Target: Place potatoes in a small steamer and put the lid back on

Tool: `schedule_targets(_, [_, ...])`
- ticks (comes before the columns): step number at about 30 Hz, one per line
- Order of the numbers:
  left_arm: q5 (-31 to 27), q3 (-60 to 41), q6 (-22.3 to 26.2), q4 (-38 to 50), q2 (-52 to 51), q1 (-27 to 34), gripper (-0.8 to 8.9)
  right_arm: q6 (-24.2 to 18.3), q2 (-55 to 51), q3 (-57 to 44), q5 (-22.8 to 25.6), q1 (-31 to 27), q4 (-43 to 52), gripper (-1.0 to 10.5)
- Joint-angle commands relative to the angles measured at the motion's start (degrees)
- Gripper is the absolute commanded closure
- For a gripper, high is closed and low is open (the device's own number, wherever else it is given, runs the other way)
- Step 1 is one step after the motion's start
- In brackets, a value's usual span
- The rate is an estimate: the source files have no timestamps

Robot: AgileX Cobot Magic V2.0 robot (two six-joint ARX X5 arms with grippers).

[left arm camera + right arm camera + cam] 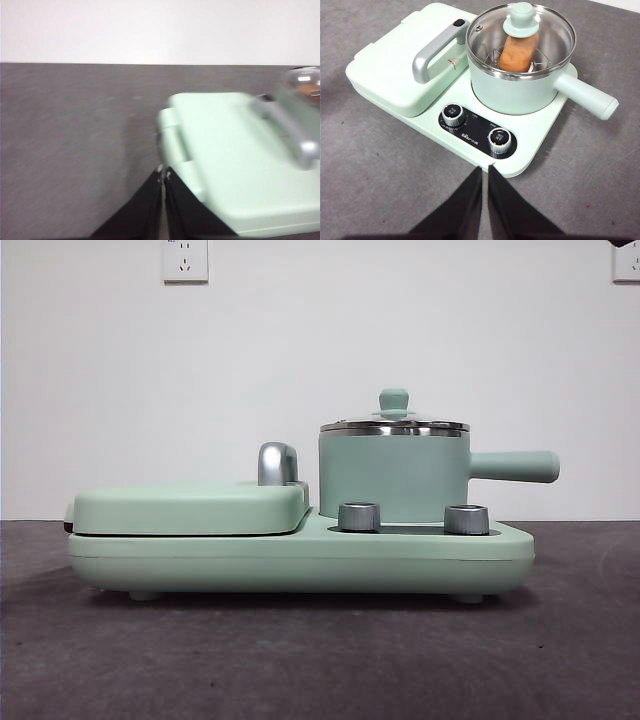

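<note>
Hanging clear of the appliance with jaws pressed together and empty: right gripper [484, 170], just short of the cooker base [485, 160] on its control-panel side; left gripper [163, 173], likewise closed on nothing, beside the far end of the flat griddle cover [225, 150]. Seated on the small steamer [394, 478], the glass lid [520, 40], knob [394, 402] upright and steel rim level all round in the front view. Visible through the glass, the orange-brown potato [518, 52], propped on a wire rack inside the pot. Straight green handle [515, 466] jutting out to the side, two dials [453, 114] on the black panel below.

Task apparently complete, so remaining risk lies only in stray motion: a closed gripper swinging low past the protruding handle could turn the pot on its base and shift the lid off its seat. Potato standing tall on the rack, close under the glass; any jolt could tip it against the lid. Left wrist picture blurred, detail there uncertain.
</note>
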Motion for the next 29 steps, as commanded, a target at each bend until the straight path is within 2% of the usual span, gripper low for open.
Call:
schedule_targets(1, [-0.15, -5.64, 1.57, 3.65, -4.24, 2.84, 8.07, -0.26, 0.17, 0.42, 0.02, 0.28, 0.68, 9.3])
schedule_targets(7, [-0.15, -16.33, 1.79, 7.50, -13.09, 6.47, 8.07, -0.26, 0.17, 0.42, 0.02, 0.28, 0.70, 9.3])
schedule_targets(15, [-2.32, -25.81, 2.01, 10.51, -21.31, 6.67, 8.07, -0.26, 0.17, 0.42, 0.02, 0.28, 0.85, 9.3])
schedule_targets(29, [-2.36, -25.70, 1.73, 8.68, -21.20, 6.64, 8.07, -0.26, 0.17, 0.42, 0.02, 0.28, 1.01, 9.3])
